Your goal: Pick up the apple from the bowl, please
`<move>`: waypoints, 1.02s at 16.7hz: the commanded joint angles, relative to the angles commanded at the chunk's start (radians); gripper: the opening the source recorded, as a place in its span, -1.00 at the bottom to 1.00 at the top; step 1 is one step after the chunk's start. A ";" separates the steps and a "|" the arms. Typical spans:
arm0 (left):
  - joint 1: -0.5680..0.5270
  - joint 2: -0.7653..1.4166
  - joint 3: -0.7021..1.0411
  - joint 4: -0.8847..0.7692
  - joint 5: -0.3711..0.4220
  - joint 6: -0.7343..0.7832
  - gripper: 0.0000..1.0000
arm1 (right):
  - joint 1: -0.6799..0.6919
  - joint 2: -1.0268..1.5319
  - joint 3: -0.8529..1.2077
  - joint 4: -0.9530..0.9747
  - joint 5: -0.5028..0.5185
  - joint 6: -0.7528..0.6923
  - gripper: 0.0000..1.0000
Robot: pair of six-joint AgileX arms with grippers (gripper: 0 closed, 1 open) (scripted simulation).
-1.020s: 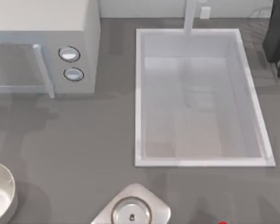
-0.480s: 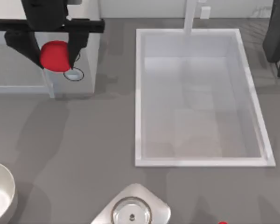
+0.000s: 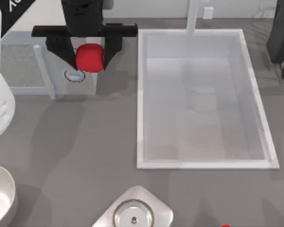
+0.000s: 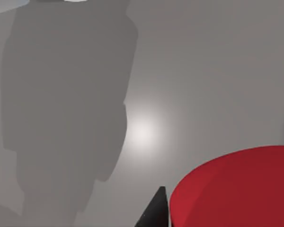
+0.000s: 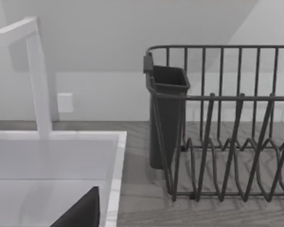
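Observation:
The red apple [image 3: 90,57] hangs high above the counter, in front of the microwave and just left of the sink, with my left gripper [image 3: 89,61] shut on it, a black finger on each side. In the left wrist view the apple [image 4: 232,189] looms large beside one dark fingertip [image 4: 155,213], over bare grey counter. The white bowl [image 3: 9,182] sits at the front left corner, far from the apple. A dark part of my right gripper [image 5: 80,213] shows over the sink's edge.
A deep white sink [image 3: 142,99] with a faucet [image 3: 194,16] takes up the middle right. A microwave [image 3: 92,28] stands at the back left. A metal ring on a pale base [image 3: 135,215] sits at the front. A dish rack [image 5: 227,123] stands right of the sink.
My left gripper came into the top view holding the apple and has since moved right, from over the microwave door toward the sink's left edge. My white left arm now shows at the left.

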 joint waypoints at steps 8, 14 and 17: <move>-0.007 -0.025 -0.230 0.206 0.003 0.003 -1.00 | 0.000 0.000 0.000 0.000 0.000 0.000 1.00; 0.001 -0.046 -0.506 0.459 0.000 0.003 -1.00 | 0.000 0.000 0.000 0.000 0.000 0.000 1.00; 0.003 -0.047 -0.520 0.473 -0.001 0.003 -1.00 | 0.000 0.000 0.000 0.000 0.000 0.000 1.00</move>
